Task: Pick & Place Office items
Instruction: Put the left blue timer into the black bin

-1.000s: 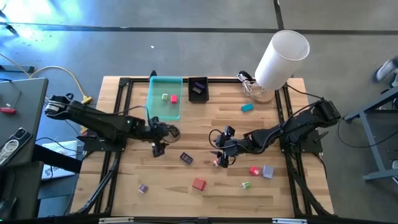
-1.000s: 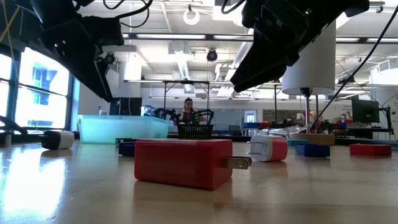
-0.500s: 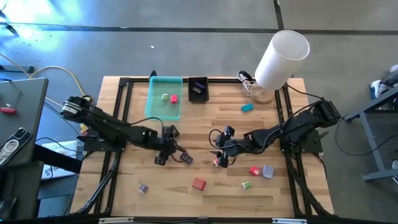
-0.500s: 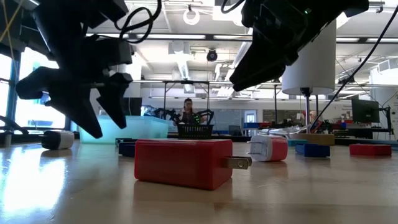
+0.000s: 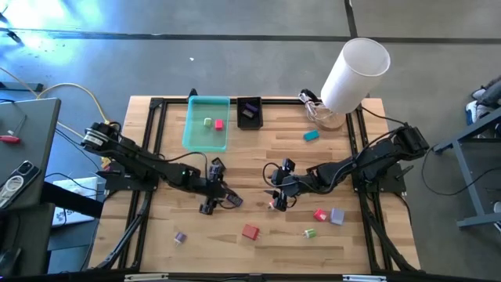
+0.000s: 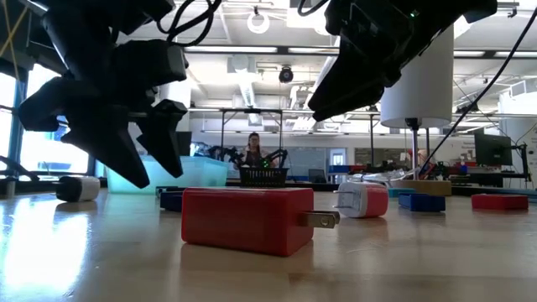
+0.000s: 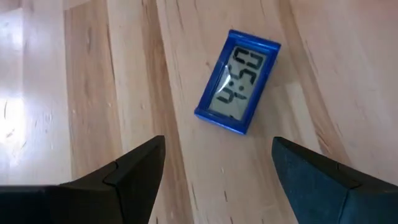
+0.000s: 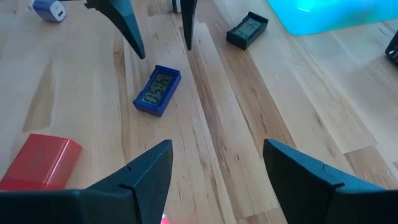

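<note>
A small blue clock lies flat on the wooden table, display up. My left gripper hangs open just short of it, slanting down, one finger on each side of the clock's near end, not touching it; the high view shows the gripper beside the clock. My right gripper waits open at mid-table, looking toward the clock. A small pink piece shows under it. Other office items lie scattered: a red plug block, a black clock.
A teal tray holding a green and a red piece stands at the far left, a black basket beside it, a tall white cylinder at the far right. Red, purple, green and teal pieces lie around.
My left gripper has come from beside the teal tray toward the table's near edge and right, sinking and rolling about its own line, and now hangs open at the blue clock. The clock has kept its place.
</note>
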Controlling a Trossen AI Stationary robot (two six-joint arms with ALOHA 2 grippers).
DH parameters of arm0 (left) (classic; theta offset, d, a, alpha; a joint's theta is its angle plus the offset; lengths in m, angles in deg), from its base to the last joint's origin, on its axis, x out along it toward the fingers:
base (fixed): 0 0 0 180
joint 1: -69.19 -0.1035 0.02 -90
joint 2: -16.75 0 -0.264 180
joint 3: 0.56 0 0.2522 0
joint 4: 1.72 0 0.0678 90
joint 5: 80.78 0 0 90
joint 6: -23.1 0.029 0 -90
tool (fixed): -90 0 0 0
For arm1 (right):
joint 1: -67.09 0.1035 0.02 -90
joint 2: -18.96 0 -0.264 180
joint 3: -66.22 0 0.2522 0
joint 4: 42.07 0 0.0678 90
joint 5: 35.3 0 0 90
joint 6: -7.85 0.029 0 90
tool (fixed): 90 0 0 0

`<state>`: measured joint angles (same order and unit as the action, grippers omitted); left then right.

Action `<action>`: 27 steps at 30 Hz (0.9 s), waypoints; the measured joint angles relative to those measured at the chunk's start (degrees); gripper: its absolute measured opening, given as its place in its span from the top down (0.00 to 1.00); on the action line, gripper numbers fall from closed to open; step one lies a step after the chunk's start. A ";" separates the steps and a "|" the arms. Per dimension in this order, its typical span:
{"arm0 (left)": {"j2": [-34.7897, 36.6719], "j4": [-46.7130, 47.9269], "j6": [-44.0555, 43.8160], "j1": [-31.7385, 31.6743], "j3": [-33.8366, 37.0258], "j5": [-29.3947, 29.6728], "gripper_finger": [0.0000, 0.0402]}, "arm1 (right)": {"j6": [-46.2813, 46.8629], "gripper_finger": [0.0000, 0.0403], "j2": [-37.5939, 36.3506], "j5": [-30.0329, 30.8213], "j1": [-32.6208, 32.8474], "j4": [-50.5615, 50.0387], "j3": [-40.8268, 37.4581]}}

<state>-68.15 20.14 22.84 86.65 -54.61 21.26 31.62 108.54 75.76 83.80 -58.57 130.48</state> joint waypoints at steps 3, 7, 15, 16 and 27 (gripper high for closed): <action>0.00 -1.64 0.51 -0.02 -0.01 -1.28 0.28 | 0.00 0.41 0.00 0.00 0.00 0.03 -0.02; -0.15 -3.70 4.17 -0.02 0.01 -1.31 0.28 | 0.00 0.41 0.00 0.00 0.00 0.08 0.00; -0.20 -5.62 7.58 0.00 -0.01 -2.59 0.28 | 0.00 0.41 0.00 -0.02 0.00 0.05 -0.01; -0.37 -5.66 7.58 0.00 -0.01 -2.93 0.28 | 0.00 0.41 0.00 -0.02 0.02 0.04 -0.02; -6.91 -12.08 9.01 -4.22 0.01 -14.91 0.28 | -0.02 0.41 0.00 -0.19 0.04 0.02 -0.02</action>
<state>-75.06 8.06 31.85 82.43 -54.60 6.35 31.60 108.54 75.57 83.85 -58.55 130.46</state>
